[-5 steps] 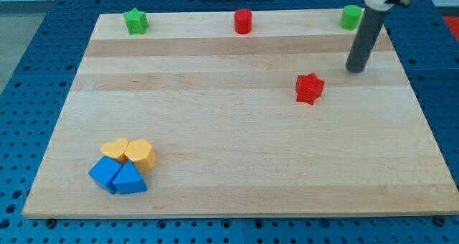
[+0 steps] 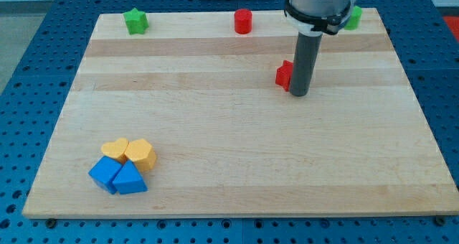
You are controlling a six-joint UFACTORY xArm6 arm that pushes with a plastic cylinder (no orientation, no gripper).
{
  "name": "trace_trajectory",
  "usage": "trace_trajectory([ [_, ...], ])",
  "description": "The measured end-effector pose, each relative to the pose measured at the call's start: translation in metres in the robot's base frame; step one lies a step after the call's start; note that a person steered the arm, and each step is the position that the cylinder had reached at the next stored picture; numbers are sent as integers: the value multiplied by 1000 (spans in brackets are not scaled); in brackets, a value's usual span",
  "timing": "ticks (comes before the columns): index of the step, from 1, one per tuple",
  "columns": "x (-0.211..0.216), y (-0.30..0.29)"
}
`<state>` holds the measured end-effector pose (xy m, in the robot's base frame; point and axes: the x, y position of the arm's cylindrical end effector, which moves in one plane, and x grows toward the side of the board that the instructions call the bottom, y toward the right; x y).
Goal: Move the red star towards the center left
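The red star (image 2: 284, 74) lies on the wooden board (image 2: 237, 179), right of centre in the upper half, partly hidden behind my rod. My tip (image 2: 299, 94) stands on the board touching the star's right side. A red cylinder (image 2: 243, 21) stands at the view's top centre. A green star (image 2: 135, 21) is at the top left. A green block (image 2: 353, 18) at the top right is partly hidden by the arm.
A cluster of blocks sits at the bottom left: a yellow heart (image 2: 113, 150), a yellow hexagon (image 2: 141, 154), a blue cube (image 2: 105, 174) and a blue triangle (image 2: 130, 179). Blue perforated table (image 2: 29, 72) surrounds the board.
My rod has moved left and down from near the top right corner to the red star's right side. The star has shifted left and slightly up.
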<state>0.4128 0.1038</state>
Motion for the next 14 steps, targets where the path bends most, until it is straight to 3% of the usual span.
trace_trajectory([
  [3, -31, 24],
  [7, -19, -106],
  [9, 18, -148],
  [12, -34, -168],
  [14, -35, -208],
])
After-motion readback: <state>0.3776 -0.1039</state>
